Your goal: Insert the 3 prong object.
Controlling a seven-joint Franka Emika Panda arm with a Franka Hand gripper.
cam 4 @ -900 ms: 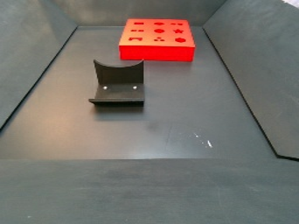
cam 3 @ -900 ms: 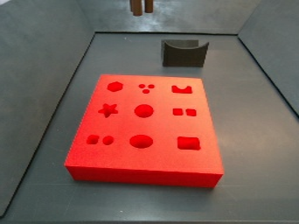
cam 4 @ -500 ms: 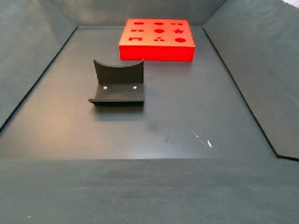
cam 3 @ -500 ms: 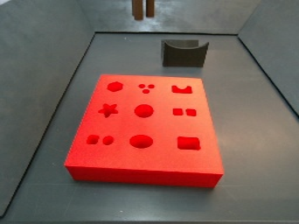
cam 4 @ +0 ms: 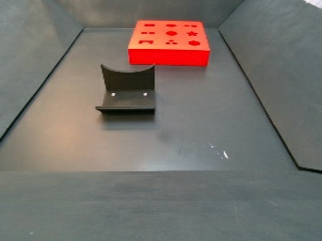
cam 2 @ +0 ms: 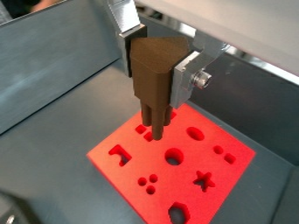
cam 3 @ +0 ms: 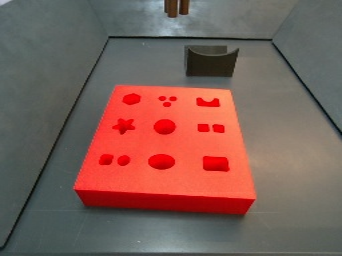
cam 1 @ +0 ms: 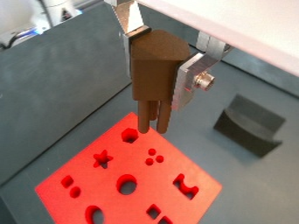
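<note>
My gripper point(cam 1: 159, 59) is shut on the 3 prong object point(cam 1: 149, 83), a dark brown piece with its slim prongs pointing down. It hangs well above the red board point(cam 1: 158, 179), and both wrist views show this point(cam 2: 149, 87). The board point(cam 3: 140, 112) has several shaped holes, among them a group of three small round holes point(cam 3: 167, 99). In a side view only the prong tips point(cam 3: 175, 7) show at the top edge, beyond the board's far end. The gripper is out of view in the side view with the board point(cam 4: 164, 58) at the back.
The fixture point(cam 3: 209, 60), a dark block with a curved notch, stands on the grey floor beyond the board's far right corner. It also shows in a side view point(cam 4: 126, 89) and a wrist view point(cam 1: 249, 122). Sloped grey walls point(cam 3: 54, 120) enclose the floor.
In the side view the prong tips at the top edge have shifted to the right. The board and the fixture have not moved.
</note>
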